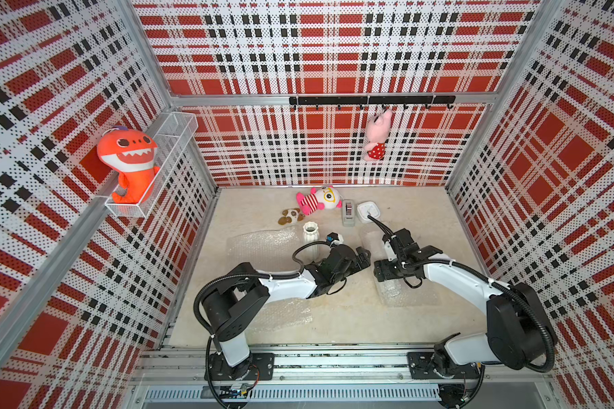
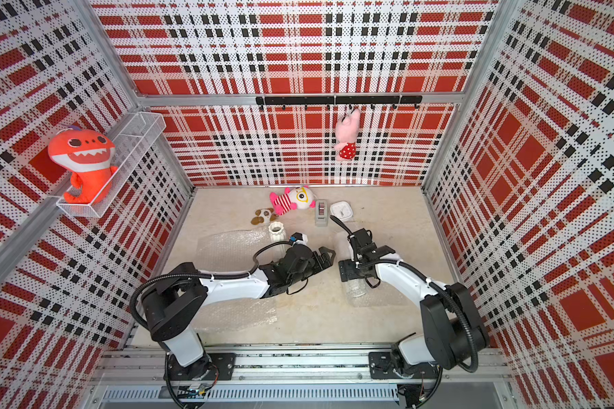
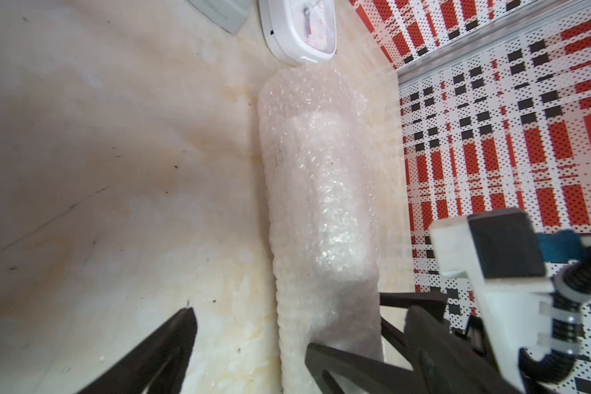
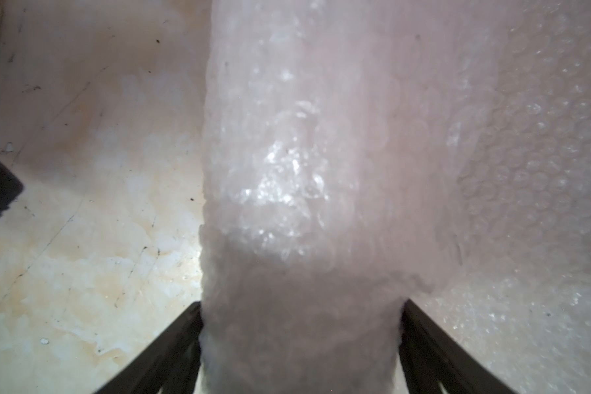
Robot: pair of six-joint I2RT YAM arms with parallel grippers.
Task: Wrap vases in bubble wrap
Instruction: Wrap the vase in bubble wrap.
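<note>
A ribbed white vase (image 1: 310, 240) stands upright behind my left arm, bare. Left of it a flat sheet of bubble wrap (image 1: 263, 246) lies on the table, and another sheet (image 1: 284, 313) lies under the left forearm. A second vase lies rolled inside bubble wrap (image 3: 321, 204), its shape dim through the plastic (image 4: 297, 153). My right gripper (image 4: 301, 303) straddles this roll, jaws wide, fingers just against its sides. My left gripper (image 3: 248, 329) is open beside the roll's middle, one finger (image 3: 338, 365) over the wrap. Both grippers (image 1: 364, 256) (image 1: 383, 274) face each other mid-table.
A white square clock (image 1: 368, 211) and a grey tape dispenser (image 1: 348, 212) sit just behind the roll. Two plush toys (image 1: 318, 200) (image 1: 291, 216) lie near the back wall. An orange shark toy (image 1: 128, 166) sits in a wall basket; a pink toy (image 1: 378, 136) hangs from hooks.
</note>
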